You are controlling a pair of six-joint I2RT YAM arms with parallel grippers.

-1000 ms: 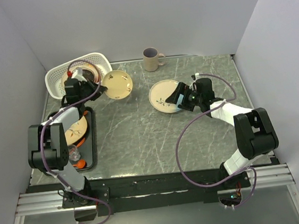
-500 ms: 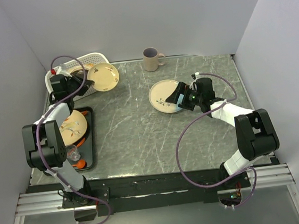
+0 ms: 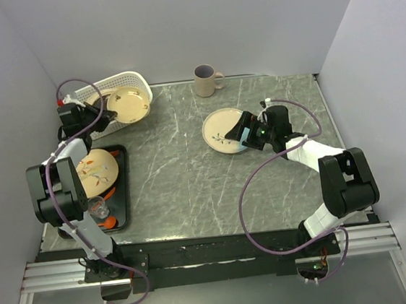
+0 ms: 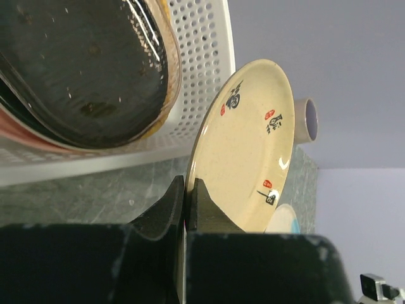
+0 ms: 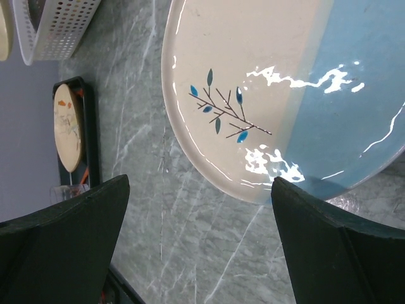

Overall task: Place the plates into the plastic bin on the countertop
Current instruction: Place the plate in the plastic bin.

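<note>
Plain pale grey walls (image 3: 189,23) enclosed the grey-green marble-look countertop (image 3: 184,183) on three sides. An aluminium rail (image 3: 56,273) ran along its near edge, under soft, even light.

Left arm (image 3: 55,193), right arm (image 3: 345,180): black blocky joint housings, white link covers. Each trails a purple cable (image 3: 241,206); red connector (image 3: 60,102) at left wrist. Left gripper (image 4: 185,190), right gripper (image 5: 199,182): matte black, wedge-shaped fingers.
</note>
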